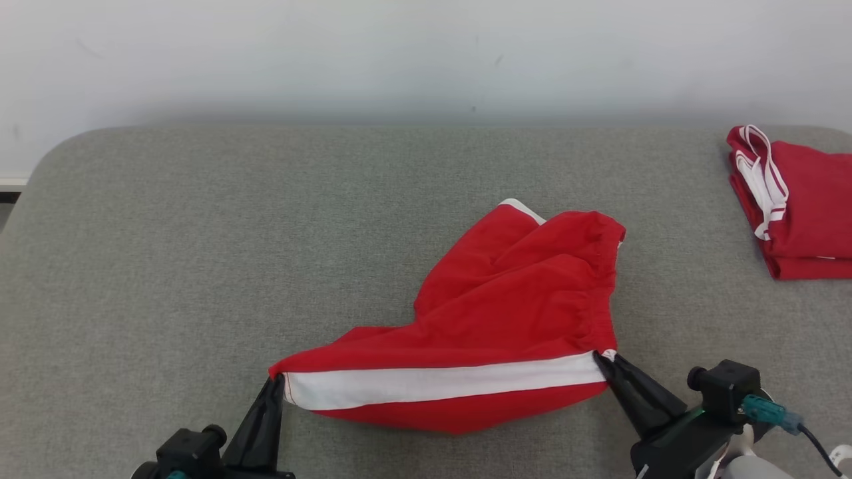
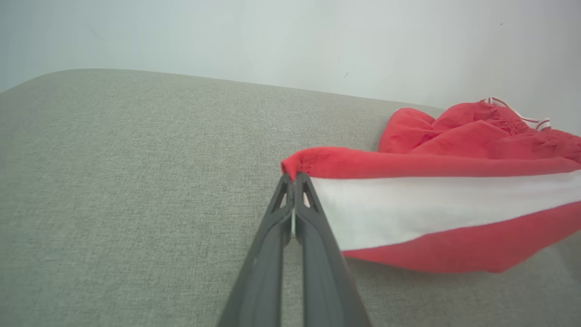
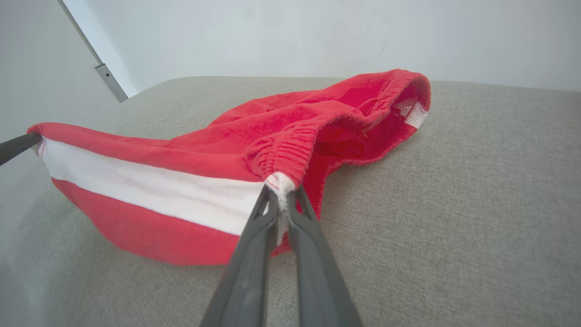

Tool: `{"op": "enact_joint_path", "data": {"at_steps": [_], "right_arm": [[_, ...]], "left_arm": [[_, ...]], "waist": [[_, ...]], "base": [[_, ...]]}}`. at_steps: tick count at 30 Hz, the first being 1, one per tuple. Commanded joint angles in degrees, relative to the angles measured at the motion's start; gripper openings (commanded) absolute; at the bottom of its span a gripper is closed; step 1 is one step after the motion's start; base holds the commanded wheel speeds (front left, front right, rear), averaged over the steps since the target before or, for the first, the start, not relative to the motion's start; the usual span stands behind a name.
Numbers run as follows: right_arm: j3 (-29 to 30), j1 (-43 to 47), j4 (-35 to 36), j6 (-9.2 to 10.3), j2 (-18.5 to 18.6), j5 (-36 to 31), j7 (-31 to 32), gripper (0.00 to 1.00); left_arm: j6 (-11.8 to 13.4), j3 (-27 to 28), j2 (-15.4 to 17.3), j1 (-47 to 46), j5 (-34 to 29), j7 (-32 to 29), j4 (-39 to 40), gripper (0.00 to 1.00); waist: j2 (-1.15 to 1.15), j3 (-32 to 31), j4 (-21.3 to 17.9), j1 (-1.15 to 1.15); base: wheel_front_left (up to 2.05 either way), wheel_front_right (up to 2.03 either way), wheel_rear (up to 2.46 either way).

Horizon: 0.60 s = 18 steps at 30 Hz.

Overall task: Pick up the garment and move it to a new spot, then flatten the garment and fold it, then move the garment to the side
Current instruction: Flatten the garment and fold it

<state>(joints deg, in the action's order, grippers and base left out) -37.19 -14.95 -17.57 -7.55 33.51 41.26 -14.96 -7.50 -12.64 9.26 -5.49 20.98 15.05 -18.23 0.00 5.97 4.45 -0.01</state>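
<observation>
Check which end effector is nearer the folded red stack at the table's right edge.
Right. The right end effector, shut on the waistband corner of the shorts, sits below-left of the folded stack. The left end effector pinches the opposite corner, farther left.

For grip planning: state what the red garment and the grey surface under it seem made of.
Garment: soft matte cloth, likely light synthetic or cotton; it drapes, creases, and gathers at the waistband. Surface: matte grey woven upholstery, judging by its fine flecked grain.
</observation>
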Motion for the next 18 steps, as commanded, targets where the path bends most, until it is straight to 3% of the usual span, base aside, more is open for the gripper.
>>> {"op": "enact_joint_path", "data": {"at_steps": [1,9,10,11,12,13,15,16,18], "right_arm": [[-0.28,-0.24,0.13,0.16,-0.59,-0.47,0.11,0.0],[-3.49,2.27,-0.86,0.16,-2.64,0.63,1.55,0.02],[-3.66,2.56,-0.92,0.16,-2.76,0.71,1.53,0.33],[-3.79,2.94,-1.08,0.16,-2.88,1.2,1.53,1.0],[-3.97,3.27,-1.14,0.16,-2.9,1.43,1.49,1.0],[-4.24,3.58,-1.06,0.16,-2.71,1.75,1.45,1.0],[-4.62,3.51,-0.69,0.16,-1.52,1.79,1.29,1.0],[-4.91,3.52,-0.46,0.16,-0.76,1.79,1.23,1.0],[-5.52,3.42,0.13,0.16,0.59,1.95,1.16,1.0]], "left_arm": [[0.09,-0.11,0.33,-0.53,-0.31,0.17,-0.4,0.0],[0.09,0.36,1.87,0.1,-0.01,0.17,-4.54,0.0],[0.09,0.37,1.88,0.57,0.13,0.17,-5.18,0.0],[0.09,0.13,1.75,0.98,0.36,0.17,-6.03,0.0],[0.09,-0.28,1.55,1.32,0.78,0.17,-7.24,0.0],[0.09,-0.76,1.5,1.24,1.0,0.17,-7.93,0.2],[0.09,-1.38,1.74,1.24,1.24,0.17,-8.58,0.92],[0.09,-1.92,1.87,1.54,1.55,0.17,-8.95,1.0],[0.09,-3.04,2.49,2.0,2.15,0.17,-9.08,1.0]], "waist": [[0.0,0.22,-0.41,0.01],[0.0,0.14,-1.22,0.01],[0.0,0.05,-1.31,0.01],[0.0,-0.09,-1.37,0.01],[0.0,-0.27,-1.39,0.01],[0.0,-0.45,-1.35,0.01],[0.0,-0.76,-1.27,0.01],[0.0,-0.91,-1.24,0.01],[0.0,-1.09,-1.21,0.01]], "base": [[0.0,0.0,0.0],[0.0,0.0,0.0],[0.0,0.0,0.0],[0.0,0.0,0.0],[0.0,0.0,0.0],[0.0,0.0,0.0],[0.0,0.0,0.0],[0.0,0.0,0.0],[0.0,0.0,0.0]]}}
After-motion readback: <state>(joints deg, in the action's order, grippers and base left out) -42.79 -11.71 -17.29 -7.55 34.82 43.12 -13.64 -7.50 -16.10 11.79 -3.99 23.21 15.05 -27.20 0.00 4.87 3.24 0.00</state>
